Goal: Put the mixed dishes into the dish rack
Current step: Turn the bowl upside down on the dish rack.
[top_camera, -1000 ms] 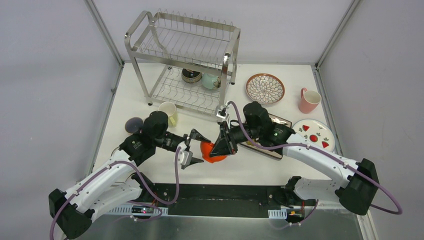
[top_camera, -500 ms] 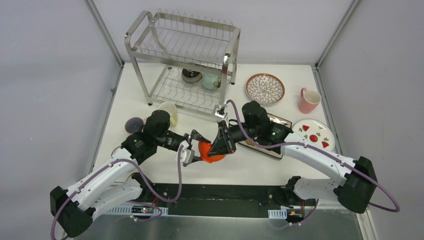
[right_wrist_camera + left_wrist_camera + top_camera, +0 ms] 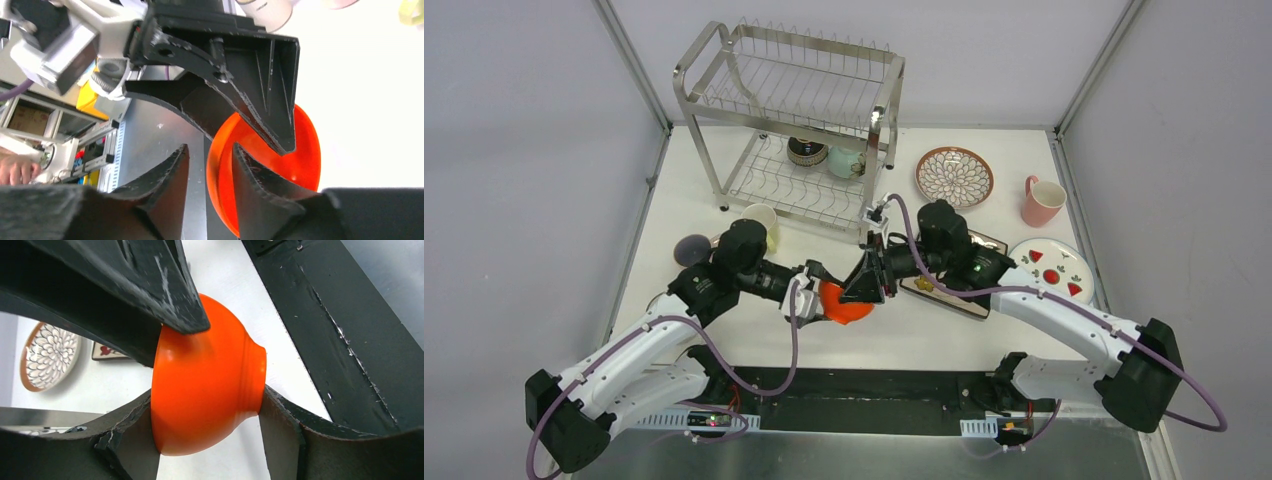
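Note:
The orange bowl point(image 3: 846, 306) hangs on its side above the table's front, between both grippers. My left gripper point(image 3: 817, 297) is shut on it, one finger at the rim and one at the foot, as the left wrist view point(image 3: 200, 412) shows on the bowl point(image 3: 205, 385). My right gripper point(image 3: 870, 284) straddles the bowl's rim, one finger inside. In the right wrist view point(image 3: 210, 150) a thin gap shows between its outer finger and the bowl point(image 3: 302, 150). The steel dish rack point(image 3: 686, 75) stands at the back left.
A dark bowl point(image 3: 807, 151) and a mint dish point(image 3: 844, 162) sit on the rack's lower shelf. A yellow-green mug point(image 3: 762, 222) and a dull round bowl point(image 3: 691, 248) are left. A petal plate point(image 3: 954, 177), pink mug point(image 3: 1042, 200), red-marked plate point(image 3: 1051, 270) and square plate point(image 3: 964, 300) are right.
My left gripper was wide open beside the bowl and has closed onto it. The right gripper and the bowl have shifted slightly left and up.

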Controlling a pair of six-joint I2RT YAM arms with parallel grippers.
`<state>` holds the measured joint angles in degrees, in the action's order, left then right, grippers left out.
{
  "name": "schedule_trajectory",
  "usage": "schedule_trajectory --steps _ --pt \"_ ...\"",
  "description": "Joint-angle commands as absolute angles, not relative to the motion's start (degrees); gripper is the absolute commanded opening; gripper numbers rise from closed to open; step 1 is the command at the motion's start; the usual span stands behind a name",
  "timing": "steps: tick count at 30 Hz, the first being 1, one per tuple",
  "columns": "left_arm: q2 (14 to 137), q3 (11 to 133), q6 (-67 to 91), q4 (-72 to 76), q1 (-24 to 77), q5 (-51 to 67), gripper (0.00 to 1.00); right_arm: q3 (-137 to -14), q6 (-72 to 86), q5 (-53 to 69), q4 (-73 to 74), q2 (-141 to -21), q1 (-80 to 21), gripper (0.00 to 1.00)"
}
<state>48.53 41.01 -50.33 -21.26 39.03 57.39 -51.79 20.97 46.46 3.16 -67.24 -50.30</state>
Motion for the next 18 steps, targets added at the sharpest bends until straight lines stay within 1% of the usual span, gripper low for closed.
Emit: schedule_trajectory --steps 1,5,7,12,14,18 --pt "49.0 43.7 -47.2 -19.5 39.4 56.9 0.43 -51.1 20.8 42.3 -1.4 -63.2 -49.8 0.46" --pt "48.9 43.6 -44.9 -17.9 39.3 55.1 0.38 -49.9 21.4 40.1 -1.4 -60.0 -49.6 0.63" --pt "48.6 43.2 -43.2 -16.6 39.2 54.0 0.37 -49.2 21.8 38.4 -1.2 -58.1 -49.6 0.75" --pt "48.4 42.7 -32.1 -9.4 39.1 48.9 0.38 -48.0 22.0 32.6 1.0 -52.2 -49.4 0.97" --pt "48.3 42.7 -27.4 -6.5 38.8 45.3 0.37 -47.5 22.0 29.8 2.3 -49.7 -49.4 1.00" --pt "47.9 43.1 -20.2 -2.4 37.3 38.6 0.34 -45.9 22.0 24.7 4.4 -44.9 -49.3 1.00"
